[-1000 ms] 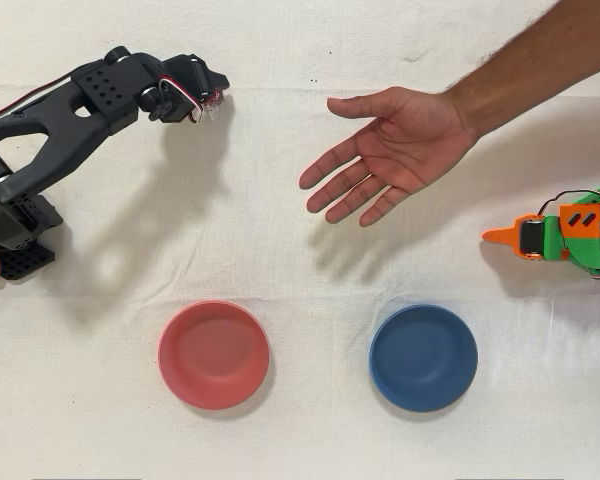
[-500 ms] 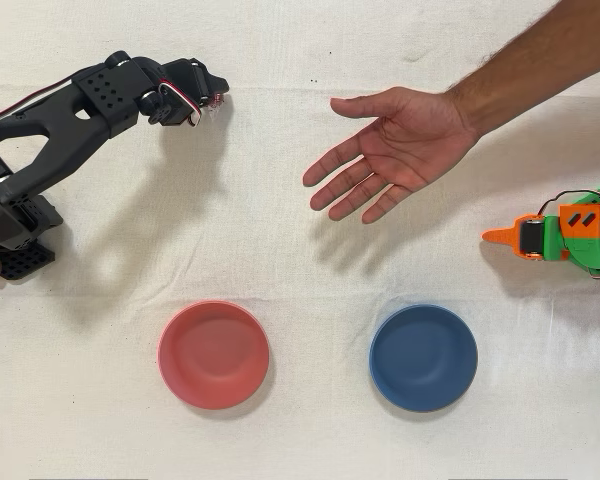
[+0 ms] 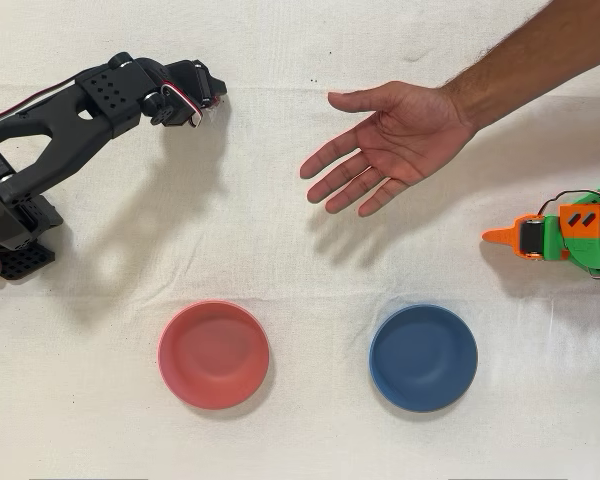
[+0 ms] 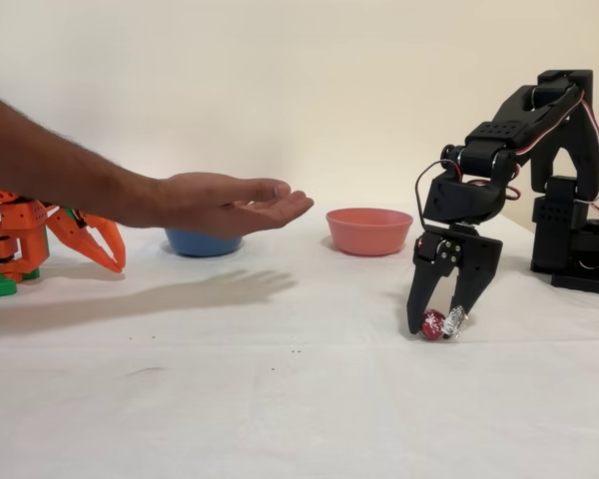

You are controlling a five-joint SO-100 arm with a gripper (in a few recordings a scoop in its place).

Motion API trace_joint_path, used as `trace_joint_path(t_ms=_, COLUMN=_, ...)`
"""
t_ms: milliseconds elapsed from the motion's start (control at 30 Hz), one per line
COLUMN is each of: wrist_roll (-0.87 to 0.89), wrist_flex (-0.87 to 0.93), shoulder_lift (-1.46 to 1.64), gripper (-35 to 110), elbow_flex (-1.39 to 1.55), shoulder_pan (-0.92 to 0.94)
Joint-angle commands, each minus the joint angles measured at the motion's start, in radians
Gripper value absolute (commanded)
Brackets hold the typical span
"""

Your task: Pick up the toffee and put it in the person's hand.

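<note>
Gripper (image 4: 439, 321) pointed down at the table (image 4: 280, 399), jaws pinching the toffee (image 4: 435, 324) between their tips, right at the cloth. Person's hand (image 4: 230, 205) held open, palm up, well apart from the jaws, above the table.

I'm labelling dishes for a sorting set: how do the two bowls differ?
The pink bowl is salmon-red; the blue bowl is dark blue. In the overhead view the pink bowl lies left, nearer the black arm's side, and the blue bowl right, nearer the idle orange arm. The pink bowl looks slightly wider. Both are round, upright and empty on the white cloth.
</note>
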Motion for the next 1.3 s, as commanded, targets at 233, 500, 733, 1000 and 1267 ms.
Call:
trace_joint_path(t_ms=233, wrist_roll=0.021, wrist_flex=0.054, shoulder_lift=0.041, gripper=15, elbow_flex=-0.051, shoulder_pan=0.032)
trace_joint_path(t_ms=500, wrist_roll=-0.023, wrist_flex=0.087, shoulder_lift=0.084, gripper=15, elbow_flex=-0.097, shoulder_pan=0.06)
trace_joint_path(t_ms=733, wrist_roll=-0.069, wrist_flex=0.143, shoulder_lift=0.112, gripper=16, elbow_flex=-0.167, shoulder_pan=0.087)
trace_joint_path(t_ms=1000, wrist_roll=-0.117, wrist_flex=0.187, shoulder_lift=0.181, gripper=17, elbow_flex=-0.181, shoulder_pan=0.137)
trace_joint_path(t_ms=1267, wrist_roll=-0.16, wrist_flex=0.206, shoulder_lift=0.267, gripper=17, elbow_flex=-0.158, shoulder_pan=0.195)
